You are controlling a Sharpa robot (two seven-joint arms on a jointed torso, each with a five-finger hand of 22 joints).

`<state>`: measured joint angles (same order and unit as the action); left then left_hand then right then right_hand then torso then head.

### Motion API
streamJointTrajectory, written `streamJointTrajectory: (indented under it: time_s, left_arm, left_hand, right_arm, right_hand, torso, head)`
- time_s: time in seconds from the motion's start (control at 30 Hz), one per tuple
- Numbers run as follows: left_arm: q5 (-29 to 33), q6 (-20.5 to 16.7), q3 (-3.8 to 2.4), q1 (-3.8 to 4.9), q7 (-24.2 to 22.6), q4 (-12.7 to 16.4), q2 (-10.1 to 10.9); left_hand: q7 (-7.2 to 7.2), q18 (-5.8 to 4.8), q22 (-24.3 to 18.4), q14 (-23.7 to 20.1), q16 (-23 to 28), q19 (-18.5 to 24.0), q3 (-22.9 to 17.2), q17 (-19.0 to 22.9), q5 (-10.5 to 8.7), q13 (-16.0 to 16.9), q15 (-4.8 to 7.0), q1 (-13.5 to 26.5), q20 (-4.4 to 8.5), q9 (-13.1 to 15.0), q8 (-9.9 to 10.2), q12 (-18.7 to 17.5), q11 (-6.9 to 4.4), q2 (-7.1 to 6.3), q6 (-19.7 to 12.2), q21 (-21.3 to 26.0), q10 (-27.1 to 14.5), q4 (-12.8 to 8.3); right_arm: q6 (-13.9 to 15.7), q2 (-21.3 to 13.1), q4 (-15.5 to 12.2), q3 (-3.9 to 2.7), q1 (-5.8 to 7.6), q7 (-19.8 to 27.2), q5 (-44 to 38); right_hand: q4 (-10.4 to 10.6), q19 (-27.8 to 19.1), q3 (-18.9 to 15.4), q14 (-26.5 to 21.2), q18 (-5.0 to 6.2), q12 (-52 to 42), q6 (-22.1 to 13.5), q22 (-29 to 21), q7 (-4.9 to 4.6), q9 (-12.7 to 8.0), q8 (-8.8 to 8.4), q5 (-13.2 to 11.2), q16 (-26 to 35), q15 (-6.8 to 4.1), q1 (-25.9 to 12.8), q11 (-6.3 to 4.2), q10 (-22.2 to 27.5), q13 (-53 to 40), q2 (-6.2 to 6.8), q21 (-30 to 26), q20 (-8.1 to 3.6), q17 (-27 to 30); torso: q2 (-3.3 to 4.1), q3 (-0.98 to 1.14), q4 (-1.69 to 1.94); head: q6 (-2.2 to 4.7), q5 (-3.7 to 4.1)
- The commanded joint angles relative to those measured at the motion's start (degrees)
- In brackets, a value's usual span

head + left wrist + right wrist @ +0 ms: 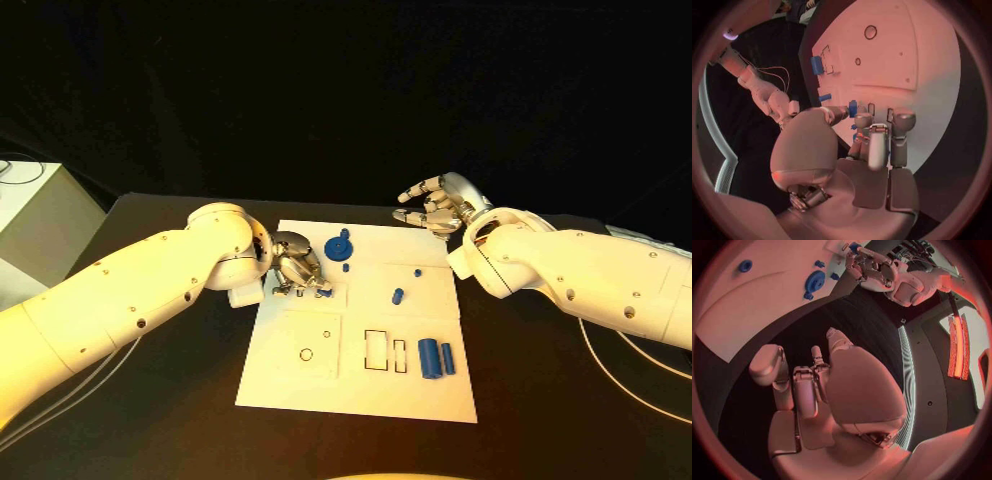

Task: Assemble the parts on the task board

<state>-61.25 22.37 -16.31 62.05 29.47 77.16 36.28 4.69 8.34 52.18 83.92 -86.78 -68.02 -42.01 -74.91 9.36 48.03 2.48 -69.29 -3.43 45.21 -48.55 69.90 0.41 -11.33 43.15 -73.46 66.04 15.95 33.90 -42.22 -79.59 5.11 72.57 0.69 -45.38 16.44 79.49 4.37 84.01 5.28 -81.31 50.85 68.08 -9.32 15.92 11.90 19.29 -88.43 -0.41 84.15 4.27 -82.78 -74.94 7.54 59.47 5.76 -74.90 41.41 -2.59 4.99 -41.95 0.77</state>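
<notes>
At the task board's [361, 390] left edge, left hand [296, 262] fingers curl over a small, stiff blue part [323, 292], grip unclear; right hand [437, 204] hovers spread, holding nothing.

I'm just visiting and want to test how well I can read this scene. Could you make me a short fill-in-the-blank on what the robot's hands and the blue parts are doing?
1. The left hand works at the task board's ____ edge.
2. The right hand hovers beyond the board's far right corner, holding ____.
3. The two blue cylinders lie side by side near the board's ____ edge.

Missing words: left; nothing; right
</notes>
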Motion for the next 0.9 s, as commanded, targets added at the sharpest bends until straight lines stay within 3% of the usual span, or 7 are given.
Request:
streamJointTrajectory:
  time_s: [0.03, 0.2, 0.27, 0.9]
  left_arm:
    - [0.4, -2.8, -0.06, -0.01, -0.7, 0.5, 0.3]
    - [-1.9, -5.0, -0.05, -0.06, -1.0, 1.4, 1.0]
    - [-2.9, -5.9, -0.04, -0.11, -1.1, 1.8, 1.2]
    - [-9.3, -10.3, 0.25, -0.88, -1.1, 4.2, 1.8]
  left_hand:
    - [-0.50, -1.03, 0.9, 3.5, -0.7, -1.0, -10.7, -8.6, 5.52, 1.6, 0.72, 1.9, 0.25, 0.8, -0.7, 1.1, -0.43, -0.50, 1.2, -0.8, 1.8, -11.1]
    - [-1.08, -1.43, 3.1, 4.3, -1.4, -2.5, -11.3, -10.3, 9.73, 3.3, 1.25, 3.7, 0.70, 1.5, -1.2, 2.1, -0.96, -1.19, 2.4, -2.0, 3.7, -12.3]
    - [-1.21, -1.54, 3.7, 4.5, -1.5, -2.9, -11.4, -10.6, 10.44, 3.6, 1.38, 4.0, 0.82, 1.6, -1.2, 2.2, -1.10, -1.34, 2.7, -2.3, 4.1, -12.5]
    - [-1.84, -1.99, 6.1, 5.1, -2.0, -4.7, -12.0, -12.0, 13.76, 5.1, 2.00, 5.2, 1.43, 2.0, -1.3, 2.9, -1.74, -2.04, 4.1, -3.6, 6.0, -13.5]
  right_arm:
    - [-0.7, -0.1, -0.1, -0.01, -0.04, 0.4, -0.1]
    - [-0.6, -0.3, -0.2, -0.01, -0.04, 0.5, -0.1]
    - [-0.5, -0.3, -0.2, -0.01, -0.04, 0.5, -0.1]
    - [0.1, -0.6, -0.3, -0.01, -0.04, 1.0, -0.1]
  right_hand:
    - [0.0, -0.5, 0.3, 5.0, 0.90, 0.2, -0.4, 0.0, -0.10, -0.1, -0.32, 0.2, 0.3, 0.48, -0.3, 0.18, 0.4, -6.7, 0.35, -0.3, 0.03, -11.3]
    - [0.0, -0.5, 0.3, 5.0, 0.90, 0.2, -0.4, 0.0, -0.10, -0.1, -0.32, 0.2, 0.3, 0.48, -0.3, 0.18, 0.4, -6.7, 0.35, -0.3, 0.03, -11.3]
    - [0.0, -0.5, 0.3, 5.0, 0.90, 0.2, -0.4, 0.0, -0.10, -0.1, -0.32, 0.2, 0.3, 0.48, -0.3, 0.18, 0.4, -6.7, 0.35, -0.3, 0.03, -11.3]
    - [0.0, -0.6, 0.4, 5.0, 0.95, 0.3, -0.4, -0.2, -0.10, -0.1, -0.33, 0.2, 0.3, 0.49, -0.5, 0.19, 0.5, -6.6, 0.38, -0.6, 0.03, -11.3]
  torso:
    - [-0.03, 0.04, 0.02]
    - [0.01, 0.06, 0.00]
    - [0.00, 0.06, 0.02]
    - [-0.02, 0.05, 0.02]
  head:
    - [-0.01, -0.12]
    - [-0.03, -0.11]
    - [-0.13, -0.17]
    - [-0.83, -0.45]
